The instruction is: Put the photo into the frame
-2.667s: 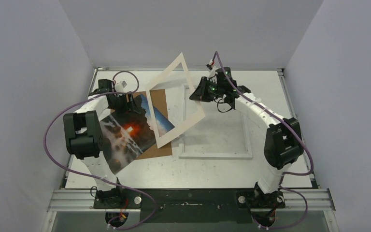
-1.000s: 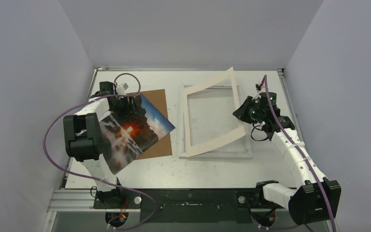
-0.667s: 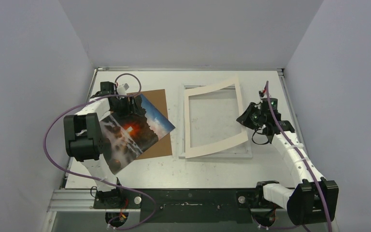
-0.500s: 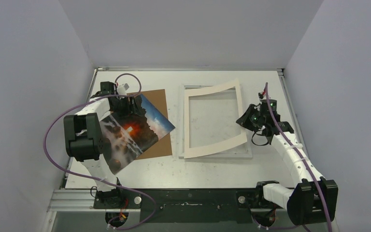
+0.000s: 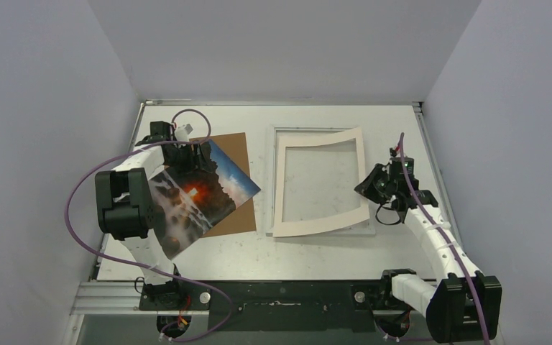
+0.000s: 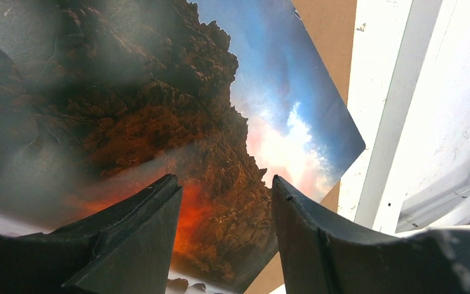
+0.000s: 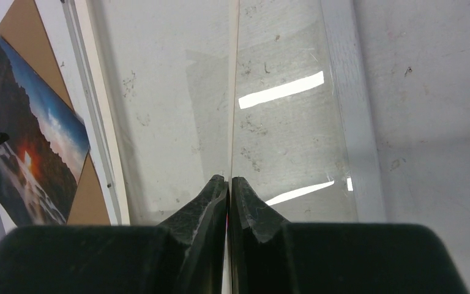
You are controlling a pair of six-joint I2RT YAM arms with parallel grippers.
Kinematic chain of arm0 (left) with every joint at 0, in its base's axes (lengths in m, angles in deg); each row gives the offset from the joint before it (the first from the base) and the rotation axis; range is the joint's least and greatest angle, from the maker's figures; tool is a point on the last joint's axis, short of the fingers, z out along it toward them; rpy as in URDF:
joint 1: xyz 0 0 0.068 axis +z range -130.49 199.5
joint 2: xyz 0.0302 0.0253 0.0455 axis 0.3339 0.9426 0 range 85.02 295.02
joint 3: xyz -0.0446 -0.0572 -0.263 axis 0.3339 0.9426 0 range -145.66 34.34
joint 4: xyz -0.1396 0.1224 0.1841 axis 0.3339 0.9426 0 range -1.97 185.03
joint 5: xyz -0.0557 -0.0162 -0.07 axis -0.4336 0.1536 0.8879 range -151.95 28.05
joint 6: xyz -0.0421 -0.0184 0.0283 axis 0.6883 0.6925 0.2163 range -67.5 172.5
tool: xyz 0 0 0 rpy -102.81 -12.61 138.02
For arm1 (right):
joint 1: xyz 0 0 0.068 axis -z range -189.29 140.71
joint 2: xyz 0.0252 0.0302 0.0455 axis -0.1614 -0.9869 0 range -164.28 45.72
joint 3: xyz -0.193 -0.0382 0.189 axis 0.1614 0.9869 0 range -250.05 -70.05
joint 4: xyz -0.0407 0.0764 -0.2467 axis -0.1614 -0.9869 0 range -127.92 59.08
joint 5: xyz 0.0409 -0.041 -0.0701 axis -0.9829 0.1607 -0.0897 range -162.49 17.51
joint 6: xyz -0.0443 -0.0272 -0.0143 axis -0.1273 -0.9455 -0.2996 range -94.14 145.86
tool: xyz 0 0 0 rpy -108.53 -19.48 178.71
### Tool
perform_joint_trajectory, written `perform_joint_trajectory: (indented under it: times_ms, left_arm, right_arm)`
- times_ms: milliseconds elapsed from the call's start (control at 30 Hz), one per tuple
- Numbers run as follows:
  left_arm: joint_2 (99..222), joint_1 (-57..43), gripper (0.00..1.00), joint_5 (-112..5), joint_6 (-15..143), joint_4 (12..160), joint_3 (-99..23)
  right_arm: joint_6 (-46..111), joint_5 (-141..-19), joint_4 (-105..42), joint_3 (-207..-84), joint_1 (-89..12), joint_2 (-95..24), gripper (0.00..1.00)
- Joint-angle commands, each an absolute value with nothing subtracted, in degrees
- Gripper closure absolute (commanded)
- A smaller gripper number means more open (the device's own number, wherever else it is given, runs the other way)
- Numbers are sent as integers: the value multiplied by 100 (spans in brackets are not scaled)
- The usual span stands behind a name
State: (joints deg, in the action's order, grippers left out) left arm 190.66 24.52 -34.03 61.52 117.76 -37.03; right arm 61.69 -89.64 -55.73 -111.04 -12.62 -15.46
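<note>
The photo (image 5: 198,198), a sunset print, lies tilted at the left, partly over a brown board (image 5: 233,144). Its near corner lies just right of my left arm's lower link. My left gripper (image 5: 187,154) hovers over the photo's far edge. In the left wrist view its fingers (image 6: 134,214) stand apart, with the photo (image 6: 159,98) showing between them. The white frame (image 5: 302,130) lies flat at centre right. A cream mat (image 5: 282,180) rests bowed across it. My right gripper (image 5: 369,188) is shut on the mat's right edge. In the right wrist view the gripper (image 7: 229,179) pinches the mat (image 7: 234,92), seen edge-on.
The frame's pane (image 7: 171,104) reflects light between its rims (image 7: 343,92). The brown board (image 6: 324,37) lies between the photo and the frame's left rim (image 6: 391,110). Grey walls close in on three sides. A metal rail (image 5: 280,295) runs along the table's near edge.
My right gripper has carried the mat from raised above the table, rightward and down until it lies over the frame. The left arm and the photo have not moved.
</note>
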Motion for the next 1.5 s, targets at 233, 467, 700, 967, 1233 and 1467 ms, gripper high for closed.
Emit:
perform_joint_trajectory:
  times_ms: [233,467,700,967,1233,1467]
  left_arm:
    - [18913,2434,46,-3250,6208,11624,-3751]
    - [18916,2433,46,-3201,6227,11572,-3688]
    - [18961,2430,46,-3202,6191,11581,-3634]
    - [18996,2432,46,-3190,6208,11567,-3619]
    - [19027,2433,47,-3177,6234,11554,-3637]
    - [19022,2434,47,-3188,6226,11571,-3628]
  right_arm:
    - [5970,-9085,-5017,-11437,-1202,-2004,90]
    - [6046,-9065,-4744,-11489,-1158,-2275,90]
    - [6107,-8938,-4626,-11556,-1092,-2368,91]
    - [6242,-9048,-4330,-11400,-1086,-2490,91]
    - [6104,-9112,-4180,-11405,-1083,-2563,91]
    - [6204,-9165,-3996,-11241,-1084,-2599,90]
